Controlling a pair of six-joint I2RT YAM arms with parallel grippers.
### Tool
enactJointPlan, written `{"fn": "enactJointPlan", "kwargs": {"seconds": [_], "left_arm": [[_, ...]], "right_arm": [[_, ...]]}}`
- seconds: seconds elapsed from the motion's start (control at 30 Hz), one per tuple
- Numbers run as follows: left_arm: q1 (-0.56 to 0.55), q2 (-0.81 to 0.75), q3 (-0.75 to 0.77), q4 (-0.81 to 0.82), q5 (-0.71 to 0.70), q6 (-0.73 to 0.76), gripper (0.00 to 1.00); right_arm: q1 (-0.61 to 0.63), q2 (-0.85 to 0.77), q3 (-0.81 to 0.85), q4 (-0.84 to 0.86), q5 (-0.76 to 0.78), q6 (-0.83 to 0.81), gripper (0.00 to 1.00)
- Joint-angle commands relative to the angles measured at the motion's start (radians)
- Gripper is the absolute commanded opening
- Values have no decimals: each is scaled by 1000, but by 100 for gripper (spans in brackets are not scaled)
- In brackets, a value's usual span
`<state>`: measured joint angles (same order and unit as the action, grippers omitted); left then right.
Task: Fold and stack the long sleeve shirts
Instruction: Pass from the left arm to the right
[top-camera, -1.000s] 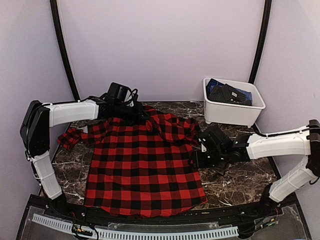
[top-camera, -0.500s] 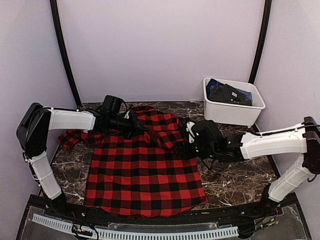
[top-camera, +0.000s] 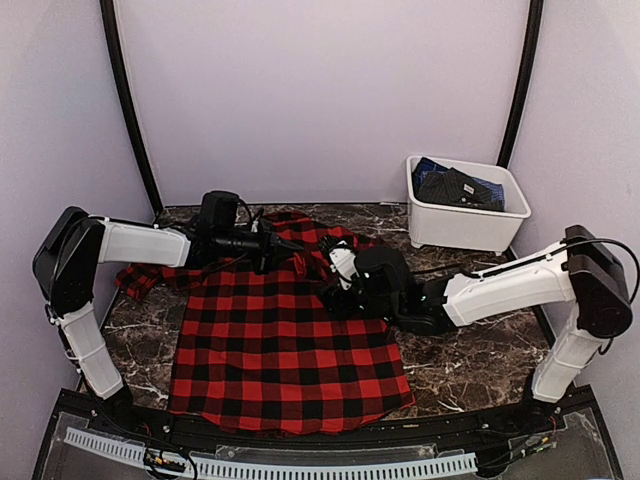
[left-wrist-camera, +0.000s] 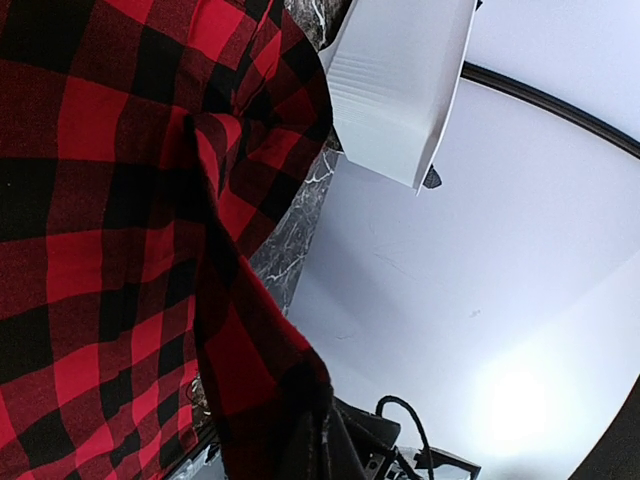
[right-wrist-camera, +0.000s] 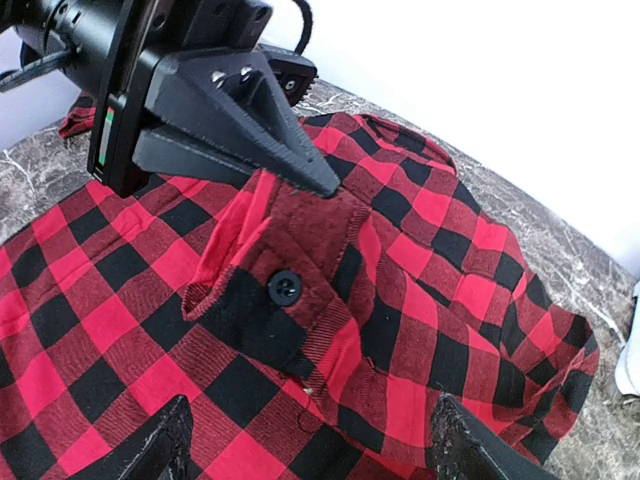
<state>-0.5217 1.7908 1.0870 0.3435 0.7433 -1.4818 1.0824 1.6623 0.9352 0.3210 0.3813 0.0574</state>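
**Pinching a cuff over the spread shirt**

Working on the shirt (top-camera: 285, 345), lying flat across the middle of the table (top-camera: 470, 365), hem near and collar far, one sleeve trailing off to the left. Clamping the buttoned cuff (right-wrist-camera: 285, 290) in the fully closed left gripper (top-camera: 288, 246) and holding it raised just above the far half of the cloth. Hovering just right of that with the right gripper (top-camera: 335, 288), fingers (right-wrist-camera: 160, 450) spread wide and grasping nothing. Leaving the white tub (top-camera: 465, 228) of dark cloth at the far right, well apart.

shirt (top-camera: 285, 345): red-and-black check flannel, lying flat, hem at near edge
cuff (right-wrist-camera: 285, 290): one black button, raised over far middle
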Motion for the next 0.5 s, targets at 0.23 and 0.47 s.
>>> {"fn": "enactJointPlan", "kwargs": {"seconds": [0.23,0.47], "left_arm": [[-3,-35,-15,59,33,-52,0],[-4,-42,-21,36,28,-33,0]], "right_arm": [[44,135,65,209,221,-184,77],[45,159,100,266,261,-228,59]]}}
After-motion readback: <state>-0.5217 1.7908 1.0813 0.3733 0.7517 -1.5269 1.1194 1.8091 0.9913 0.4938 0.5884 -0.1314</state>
